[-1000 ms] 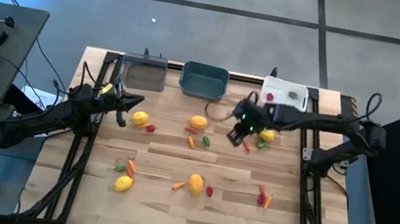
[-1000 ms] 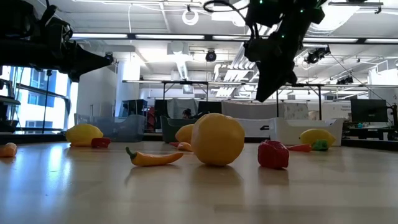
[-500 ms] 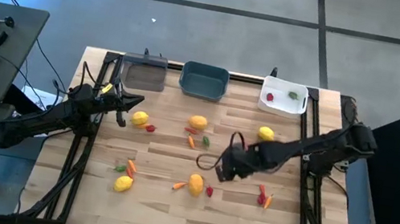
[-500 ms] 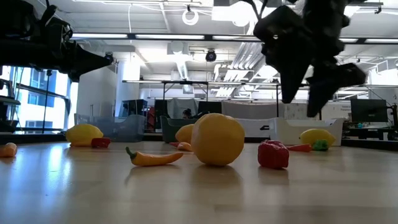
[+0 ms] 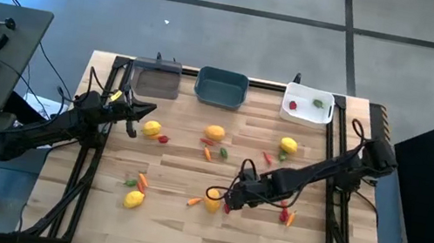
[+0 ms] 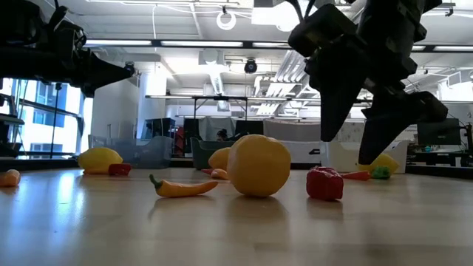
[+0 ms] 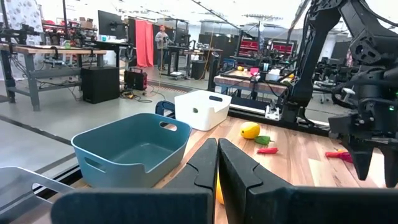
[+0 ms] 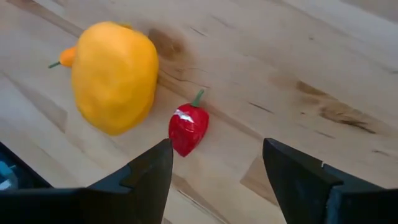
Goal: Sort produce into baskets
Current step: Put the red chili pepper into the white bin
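My right gripper (image 5: 230, 201) hangs open, fingers pointing down, just above a small red piece (image 8: 188, 129). That piece lies on the table beside a yellow-orange round fruit (image 8: 114, 76). In the low view its fingers (image 6: 336, 111) stand clear of the table, above the red piece (image 6: 325, 183). My left gripper (image 5: 134, 128) is shut and hovers at the table's left, next to a lemon (image 5: 151, 129). Three baskets stand along the far edge: clear-grey (image 5: 156, 80), teal (image 5: 221, 86) and white (image 5: 308, 105); the white one holds a red and a green piece.
More produce lies scattered on the wood. There is an orange fruit (image 5: 214, 133), a lemon (image 5: 288, 145) with red and green bits beside it, and a lemon (image 5: 133, 199) near the left front. Small carrots and red pieces (image 5: 286, 212) lie at the right. A desk with a keyboard stands left of the table.
My right gripper has swung from near the far-right lemon toward the table's near edge and somewhat left. It has come down over the red piece beside the yellow-orange fruit, and its fingers have opened on the way. My left arm has kept still.
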Controlling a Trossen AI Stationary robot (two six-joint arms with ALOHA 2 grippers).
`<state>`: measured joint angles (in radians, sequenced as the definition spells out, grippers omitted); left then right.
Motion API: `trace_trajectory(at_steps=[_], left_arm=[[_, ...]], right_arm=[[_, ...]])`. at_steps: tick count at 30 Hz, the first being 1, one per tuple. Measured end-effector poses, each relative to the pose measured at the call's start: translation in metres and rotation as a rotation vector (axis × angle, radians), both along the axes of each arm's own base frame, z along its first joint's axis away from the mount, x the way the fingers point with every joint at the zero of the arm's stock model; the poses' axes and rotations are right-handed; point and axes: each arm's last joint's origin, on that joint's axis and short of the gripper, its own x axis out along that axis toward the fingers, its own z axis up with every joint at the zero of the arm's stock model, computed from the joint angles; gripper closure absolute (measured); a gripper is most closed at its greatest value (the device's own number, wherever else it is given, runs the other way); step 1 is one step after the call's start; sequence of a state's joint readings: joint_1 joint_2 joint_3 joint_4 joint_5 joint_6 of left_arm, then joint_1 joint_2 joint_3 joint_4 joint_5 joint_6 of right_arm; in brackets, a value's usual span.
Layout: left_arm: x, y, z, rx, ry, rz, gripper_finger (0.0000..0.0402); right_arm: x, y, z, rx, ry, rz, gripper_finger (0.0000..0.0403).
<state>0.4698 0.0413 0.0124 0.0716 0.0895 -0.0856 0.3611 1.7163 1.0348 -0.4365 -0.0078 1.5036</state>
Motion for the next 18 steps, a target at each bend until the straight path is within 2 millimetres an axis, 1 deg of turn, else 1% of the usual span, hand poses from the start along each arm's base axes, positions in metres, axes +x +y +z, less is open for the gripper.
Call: trace_trajectory(at_steps=[7,12,18], left_arm=[[0.0,0.0,0.0,0.0,0.0,0.0,0.0401],[0.0,0.0,0.0,0.0,-0.001,0.0,0.0401],[0.0,0.0,0.0,0.0,0.0,0.0,0.0401]], right_arm=[[0.001,0.006,0.002,0.04,-0.024,0.0,0.0164],[0.004,0.012,-0.003,0.064,-0.026,0.003,0.0164],[0.02,0.02,-0.003,0.051,0.017,0.048,0.0164]])
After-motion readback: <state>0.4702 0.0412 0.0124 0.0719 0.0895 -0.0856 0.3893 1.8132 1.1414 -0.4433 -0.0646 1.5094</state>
